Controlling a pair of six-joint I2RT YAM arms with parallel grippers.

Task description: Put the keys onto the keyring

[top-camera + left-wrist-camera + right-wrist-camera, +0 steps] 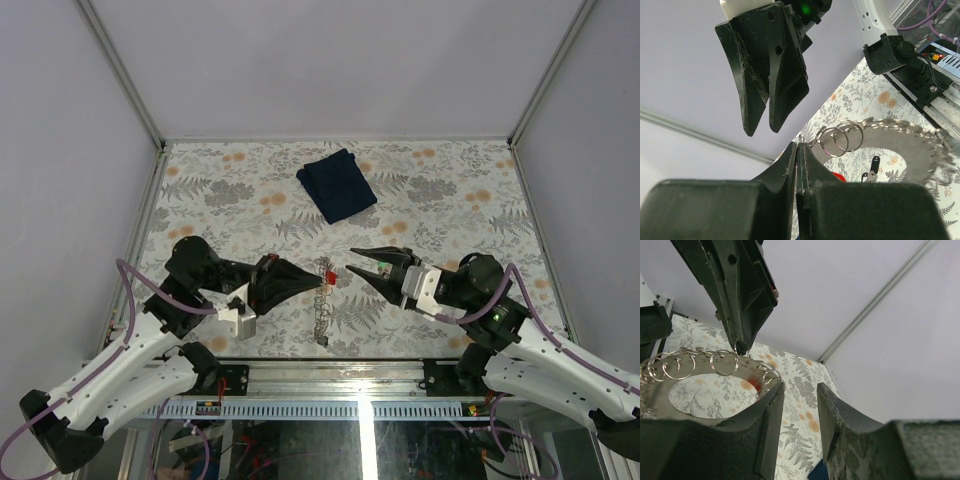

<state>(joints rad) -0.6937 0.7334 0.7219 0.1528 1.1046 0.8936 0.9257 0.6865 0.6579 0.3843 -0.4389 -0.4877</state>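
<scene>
The keyring [321, 315] is a silvery linked band that hangs down over the table between both grippers. In the left wrist view it arcs as a toothed strip [905, 137] carrying small split rings. My left gripper [312, 279] [800, 145] is shut on the keyring's top end; thin metal shows between its pads. Of the keys, a red one [330, 275] [754, 384] hangs near the top and a black one [872, 167] lies on the table. My right gripper [349, 259] [797, 387] faces the left one, open, nothing between its fingers, its left finger close beside the rings.
A dark blue folded cloth [337, 184] lies at the back middle of the floral tabletop [450, 200]. White walls with metal corner posts [140, 110] enclose the table. The arms' bases and a rail [330, 385] run along the near edge.
</scene>
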